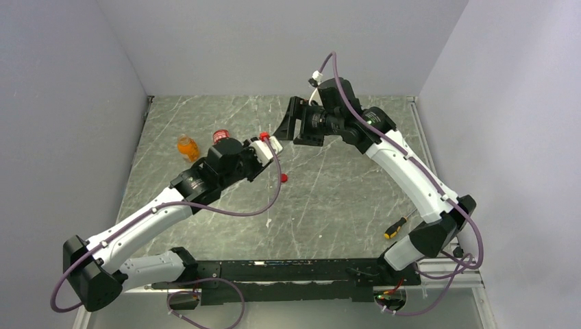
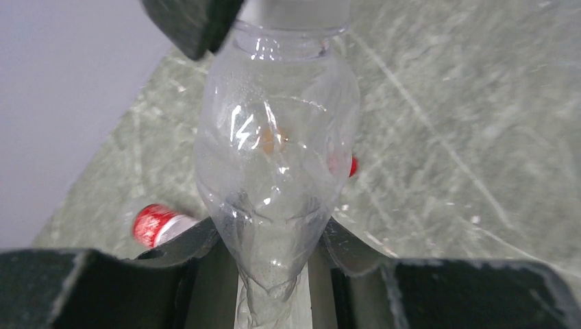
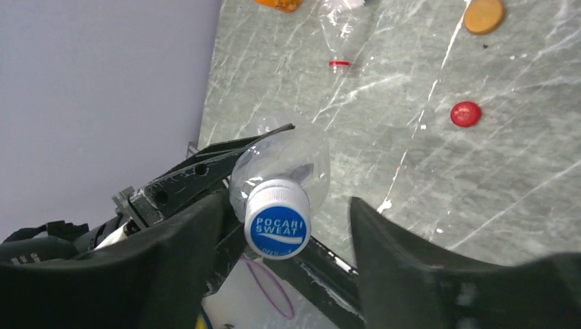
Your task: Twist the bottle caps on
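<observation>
My left gripper (image 1: 267, 146) (image 2: 270, 236) is shut on the base of a small clear bottle (image 2: 274, 137) and holds it off the table, neck pointing at my right gripper (image 1: 288, 129). A blue cap with white lettering (image 3: 277, 226) sits on that bottle's neck. My right gripper (image 3: 286, 205) is open with a finger on each side of the cap; its right finger stands clear of it. A red cap (image 1: 283, 178) (image 3: 465, 114) and an orange cap (image 3: 484, 15) lie loose on the table.
An orange bottle (image 1: 188, 147) and a bottle with a red label band (image 1: 220, 136) (image 2: 154, 223) are at the left rear. A yellow-and-black screwdriver (image 1: 396, 226) lies front right. Grey walls close in the left, back and right sides.
</observation>
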Controlling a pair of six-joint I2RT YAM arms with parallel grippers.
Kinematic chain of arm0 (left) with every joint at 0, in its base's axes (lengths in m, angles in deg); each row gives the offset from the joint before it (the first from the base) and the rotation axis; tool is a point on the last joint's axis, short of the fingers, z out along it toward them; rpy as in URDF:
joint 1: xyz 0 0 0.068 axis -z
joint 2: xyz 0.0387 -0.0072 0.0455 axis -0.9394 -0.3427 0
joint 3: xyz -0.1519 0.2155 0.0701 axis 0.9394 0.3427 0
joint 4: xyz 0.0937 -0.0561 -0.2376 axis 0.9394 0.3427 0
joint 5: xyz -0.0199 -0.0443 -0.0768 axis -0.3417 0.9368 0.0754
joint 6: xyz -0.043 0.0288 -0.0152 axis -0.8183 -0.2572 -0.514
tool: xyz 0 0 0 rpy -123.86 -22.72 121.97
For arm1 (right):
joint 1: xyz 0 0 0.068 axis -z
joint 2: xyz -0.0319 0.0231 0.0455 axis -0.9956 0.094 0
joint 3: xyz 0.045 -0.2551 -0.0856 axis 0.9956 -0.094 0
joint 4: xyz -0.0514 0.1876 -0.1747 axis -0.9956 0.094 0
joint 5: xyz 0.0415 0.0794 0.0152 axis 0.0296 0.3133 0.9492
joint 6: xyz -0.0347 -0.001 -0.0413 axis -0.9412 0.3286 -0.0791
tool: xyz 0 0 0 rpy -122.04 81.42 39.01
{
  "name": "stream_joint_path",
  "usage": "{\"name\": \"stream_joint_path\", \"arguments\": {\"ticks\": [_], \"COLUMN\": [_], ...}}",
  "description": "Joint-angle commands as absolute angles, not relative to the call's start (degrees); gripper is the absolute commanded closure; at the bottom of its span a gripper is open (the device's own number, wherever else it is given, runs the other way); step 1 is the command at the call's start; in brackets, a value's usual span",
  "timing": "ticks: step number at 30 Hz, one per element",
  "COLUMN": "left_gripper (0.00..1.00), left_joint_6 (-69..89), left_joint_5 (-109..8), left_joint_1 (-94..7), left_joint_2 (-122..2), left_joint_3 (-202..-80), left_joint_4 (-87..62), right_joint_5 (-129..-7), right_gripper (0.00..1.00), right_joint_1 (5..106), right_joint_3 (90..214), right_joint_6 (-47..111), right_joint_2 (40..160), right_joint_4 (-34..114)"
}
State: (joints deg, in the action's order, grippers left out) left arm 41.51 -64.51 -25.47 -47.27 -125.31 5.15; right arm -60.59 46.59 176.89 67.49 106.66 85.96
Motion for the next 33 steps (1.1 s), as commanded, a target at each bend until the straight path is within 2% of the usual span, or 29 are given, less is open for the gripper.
{"name": "stream_joint_path", "arguments": {"ticks": [1,6,8,12,15,18,33], "left_gripper": [1.0,1.0,1.0,1.0,1.0,1.0,1.0], "left_joint_6": [35.87,33.5,33.41,33.69,34.0,34.78,35.12], "left_joint_5": [-48.11,-27.0,-17.6,-2.45,4.45,8.42,11.52], "left_joint_1": [-30.64,-35.0,-36.58,-38.54,-38.67,-38.67,-38.67], "left_joint_2": [-45.67,-46.48,-47.59,-49.15,-50.49,-52.12,-53.68], "left_joint_3": [-128.55,-128.39,-128.83,-129.33,-130.05,-131.06,-131.33], "left_joint_4": [7.18,11.06,13.18,15.73,17.17,19.04,19.74], "right_joint_5": [-64.98,-67.22,-61.03,-50.16,-45.27,-42.04,-39.53], "right_gripper": [0.13,0.01,0.0,0.06,0.18,0.28,0.39], "right_joint_1": [47.21,48.13,48.39,48.09,46.8,45.52,43.39], "right_joint_3": [182.71,179.43,177.19,173.6,171.21,169.91,170.81], "right_joint_6": [62.47,53.98,48.29,38.16,32.55,29.56,25.65], "right_joint_2": [100.33,93.9,91.78,89.62,88.22,87.93,91.74], "right_joint_4": [88.62,87.11,85.44,86.13,87.02,87.08,89.05]}}
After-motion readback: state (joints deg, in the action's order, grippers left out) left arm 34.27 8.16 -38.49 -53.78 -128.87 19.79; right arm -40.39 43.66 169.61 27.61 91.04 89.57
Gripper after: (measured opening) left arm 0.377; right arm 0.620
